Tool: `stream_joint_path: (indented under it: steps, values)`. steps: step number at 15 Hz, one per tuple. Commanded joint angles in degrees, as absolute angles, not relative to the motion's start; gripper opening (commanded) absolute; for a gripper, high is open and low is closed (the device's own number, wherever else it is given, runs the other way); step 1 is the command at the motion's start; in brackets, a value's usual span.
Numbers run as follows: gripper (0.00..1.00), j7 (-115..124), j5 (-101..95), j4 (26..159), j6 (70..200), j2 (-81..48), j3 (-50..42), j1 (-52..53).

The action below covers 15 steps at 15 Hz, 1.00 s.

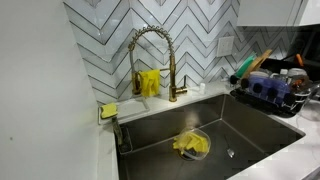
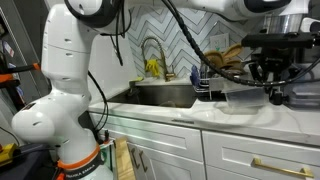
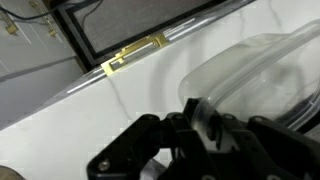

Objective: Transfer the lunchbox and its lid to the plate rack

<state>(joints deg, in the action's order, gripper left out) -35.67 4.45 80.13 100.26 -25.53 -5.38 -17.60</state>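
- Nearest to the wrist camera, the gripper (image 3: pixel 203 120) seems closed on the rim of the lunchbox (image 3: pixel 258 65). The fingers are dark and blurred, so this is my judgement.
- From the gripper, the lunchbox body spreads toward 2 o'clock. In an exterior view the lunchbox (image 2: pixel 243 96) appears to hang just above the white desk (image 2: pixel 190 116), not yet in the rack.
- Such a grip on a thin plastic edge looks weak to me. The wide box may tilt, turn between the fingers or slip out during a quick move.
- The plate rack (image 2: pixel 205 86) stands at about 10 o'clock from the lunchbox, close beside it. The tool handles stick up from it, so a low or fast path could knock the box against them or against the wires.
- If the box falls, it may land on the desk edge or in the sink (image 1: pixel 255 125).
- In the sink, at 6 o'clock from the gold faucet (image 1: pixel 160 50), a yellow cloth (image 1: pixel 192 146) lies on something clear. This may be the lid, but I cannot tell.
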Motion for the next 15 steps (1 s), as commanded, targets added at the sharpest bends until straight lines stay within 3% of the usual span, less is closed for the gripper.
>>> stream_joint_path:
  steps: [1, 14, 15]
  values:
    - [0.02, -34.62, -1.03, 79.84, 95.06, -21.64, -6.17, -16.2]
    - [0.02, -21.69, 8.99, 78.04, 88.06, -12.99, -5.93, -15.01]
    - [0.09, -21.17, 9.31, 77.89, 88.06, -12.85, -5.88, -14.79]
